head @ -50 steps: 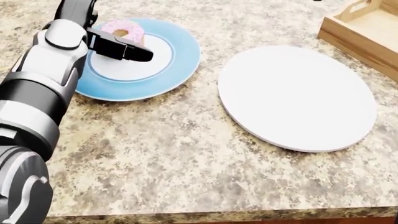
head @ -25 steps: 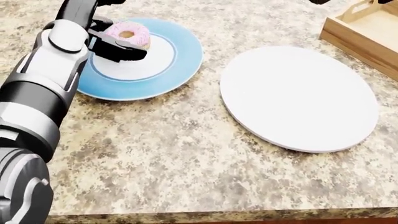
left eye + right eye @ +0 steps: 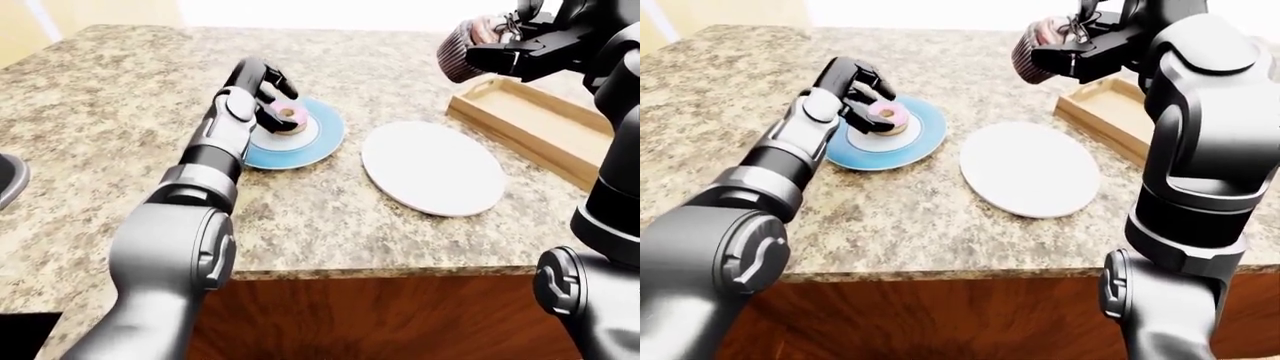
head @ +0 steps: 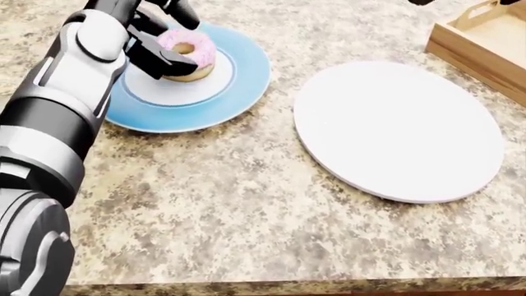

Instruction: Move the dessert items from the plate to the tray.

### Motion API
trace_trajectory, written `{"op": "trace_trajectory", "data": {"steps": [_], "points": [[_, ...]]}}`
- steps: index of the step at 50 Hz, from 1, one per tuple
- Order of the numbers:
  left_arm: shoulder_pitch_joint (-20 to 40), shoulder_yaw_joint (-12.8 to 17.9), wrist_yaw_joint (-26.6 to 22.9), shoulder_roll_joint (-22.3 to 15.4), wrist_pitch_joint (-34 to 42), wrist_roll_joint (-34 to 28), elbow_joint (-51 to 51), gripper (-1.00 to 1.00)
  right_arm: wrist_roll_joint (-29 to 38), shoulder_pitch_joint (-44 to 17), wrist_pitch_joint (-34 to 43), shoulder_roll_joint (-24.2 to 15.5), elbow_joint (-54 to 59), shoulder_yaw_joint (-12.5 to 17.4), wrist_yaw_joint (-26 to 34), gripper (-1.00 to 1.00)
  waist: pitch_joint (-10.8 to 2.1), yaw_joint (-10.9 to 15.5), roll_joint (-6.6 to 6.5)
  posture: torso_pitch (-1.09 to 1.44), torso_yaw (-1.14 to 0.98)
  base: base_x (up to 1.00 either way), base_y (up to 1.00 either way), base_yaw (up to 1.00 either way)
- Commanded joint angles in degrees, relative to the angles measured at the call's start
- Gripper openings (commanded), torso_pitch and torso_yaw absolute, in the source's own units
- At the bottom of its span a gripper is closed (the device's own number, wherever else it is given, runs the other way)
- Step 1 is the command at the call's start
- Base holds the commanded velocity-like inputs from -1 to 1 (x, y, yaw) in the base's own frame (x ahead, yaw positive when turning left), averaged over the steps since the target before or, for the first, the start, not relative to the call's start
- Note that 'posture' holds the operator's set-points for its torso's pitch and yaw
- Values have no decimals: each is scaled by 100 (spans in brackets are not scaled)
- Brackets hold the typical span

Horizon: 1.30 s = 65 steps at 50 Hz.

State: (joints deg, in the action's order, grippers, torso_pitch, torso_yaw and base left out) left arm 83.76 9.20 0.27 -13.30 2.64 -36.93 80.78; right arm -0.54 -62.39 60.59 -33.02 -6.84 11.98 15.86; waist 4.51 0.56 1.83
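- Pink-iced doughnut (image 4: 187,52) on the blue plate (image 4: 238,86), left robot hand (image 4: 160,43) open beside it — fingers at its 9 and 12 o'clock.
- Wooden tray (image 3: 530,127) lies toward 3 o'clock across the granite counter (image 4: 230,203), beyond a white disc (image 4: 399,129).
- Only the eye views show the right robot hand (image 3: 1065,46) gripping a cupcake (image 3: 1038,41) near the tray — nearer than the left.

No readable text, labels or numbers anywhere.
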Motion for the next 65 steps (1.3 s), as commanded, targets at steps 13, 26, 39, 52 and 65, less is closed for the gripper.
{"op": "trace_trajectory", "data": {"steps": [13,26,39,52,65], "points": [[503,79,73,-131,-166,173,-272,-100,12,-197,-189,-112,-187,120,-75,-100,-201,0,11,5,0,0,0,0],[895,194,-740,-332,-308,1129,-430,-100,99,-165,-390,88,-60,33,-195,-100,-178,8,-1,5,0,0,0,0],[1228,-54,-1235,-700,-254,1657,-677,-100,-46,-439,-425,150,150,78,-343,-100,-323,-130,-397,5,0,-27,-74,0],[1208,-194,-1167,-767,-298,1633,-704,-100,-196,-422,-365,97,24,74,-388,-100,-55,78,335,5,0,-18,-100,0],[1228,-189,-1180,-784,-290,1680,-724,-100,-125,-342,-438,115,5,11,-391,-100,63,-137,-363,5,0,2,-46,0]]}}
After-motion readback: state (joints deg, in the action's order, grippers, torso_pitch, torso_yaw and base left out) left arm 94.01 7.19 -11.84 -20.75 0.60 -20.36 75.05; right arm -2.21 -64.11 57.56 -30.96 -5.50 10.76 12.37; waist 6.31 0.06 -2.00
